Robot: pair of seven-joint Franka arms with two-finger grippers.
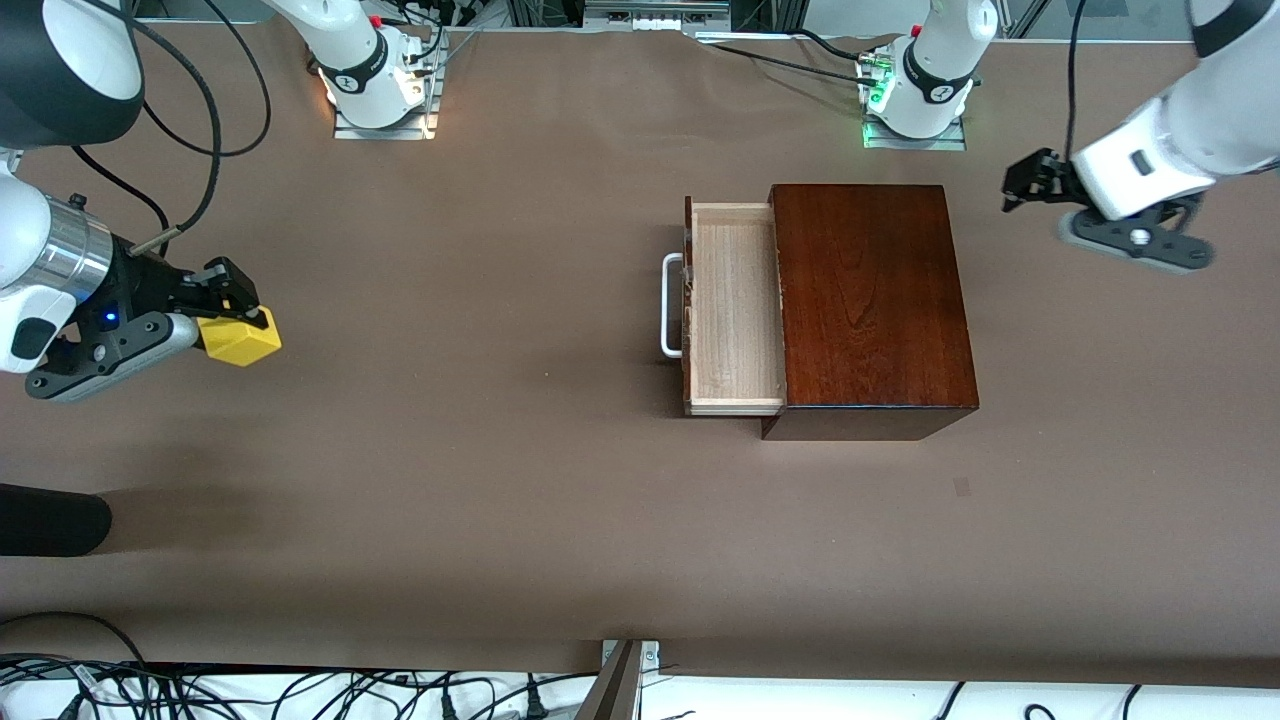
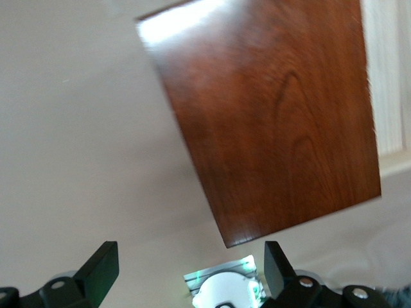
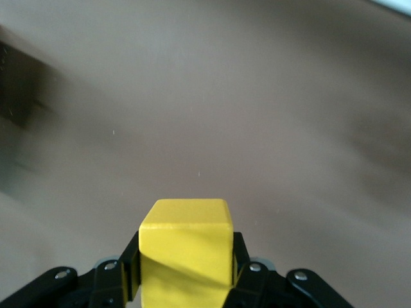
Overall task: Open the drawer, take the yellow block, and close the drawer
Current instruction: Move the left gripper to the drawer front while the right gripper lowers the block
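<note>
1. One shiny dark red-brown wooden box [image 1: 872, 300], flat on top, with wavy grain lines; sat on a smooth brown table cover [image 1: 500, 480].
2. One drawer [image 1: 733, 308] of pale rough-looking wood, pulled out toward the right arm's end of the table, nothing inside.
3. One white U-shaped bar handle [image 1: 670, 305], round and smooth, on the drawer's front.
4. One small bright yellow cube with rounded corners [image 1: 238, 338], pinched by the right gripper [image 1: 232, 312] up over the table at the right arm's end, well apart from the drawer; two black fingers tight against its sides.
5. Left gripper [image 1: 1022, 184] hung over the table beside the box, at the left arm's end; two black fingers [image 2: 103, 269] spread wide, nothing between.
</note>
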